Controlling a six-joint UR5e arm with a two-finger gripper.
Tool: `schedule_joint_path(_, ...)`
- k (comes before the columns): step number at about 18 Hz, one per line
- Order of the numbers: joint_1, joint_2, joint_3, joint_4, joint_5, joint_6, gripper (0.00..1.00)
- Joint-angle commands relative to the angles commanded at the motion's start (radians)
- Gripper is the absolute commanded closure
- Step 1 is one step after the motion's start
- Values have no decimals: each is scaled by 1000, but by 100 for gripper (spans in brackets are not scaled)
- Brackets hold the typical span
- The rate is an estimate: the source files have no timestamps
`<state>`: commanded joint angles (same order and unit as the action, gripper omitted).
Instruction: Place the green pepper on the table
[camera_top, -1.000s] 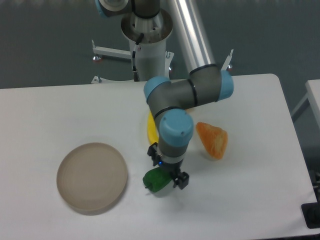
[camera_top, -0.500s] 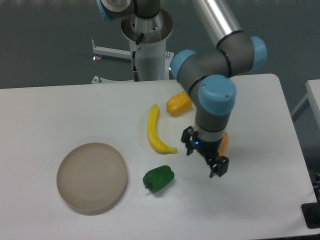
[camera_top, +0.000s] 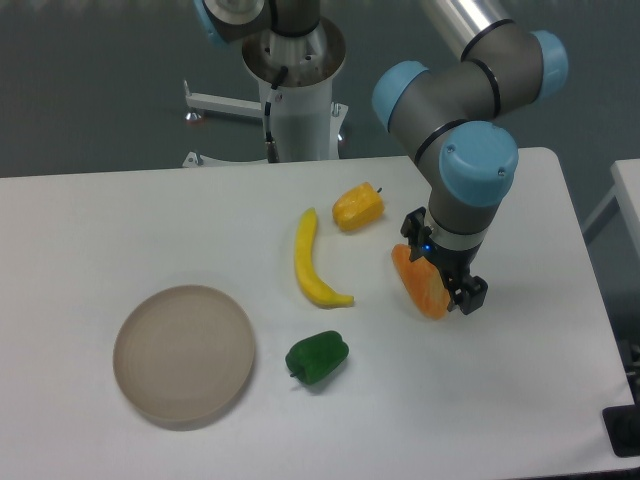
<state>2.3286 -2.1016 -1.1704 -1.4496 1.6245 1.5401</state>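
Pepper (camera_top: 317, 358): lying on the table (camera_top: 120, 220), beside the plate (camera_top: 183, 352), below the banana (camera_top: 311, 262).
Gripper (camera_top: 445, 268): jaws apart, empty, over the orange wedge (camera_top: 420, 284), well clear of pepper.

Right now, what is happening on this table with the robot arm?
The green pepper lies free on the white table, right of the round beige plate, and nothing is touching it. The gripper is off to the right, over the orange wedge-shaped piece; its jaws are open. A banana and a yellow pepper also lie on the table. The placing looks done.
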Motion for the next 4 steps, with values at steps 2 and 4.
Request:
schedule_joint_path(2,0,0,0,2,-2,-2,0)
schedule_joint_path(4,0,0,0,2,-9,-2,0)
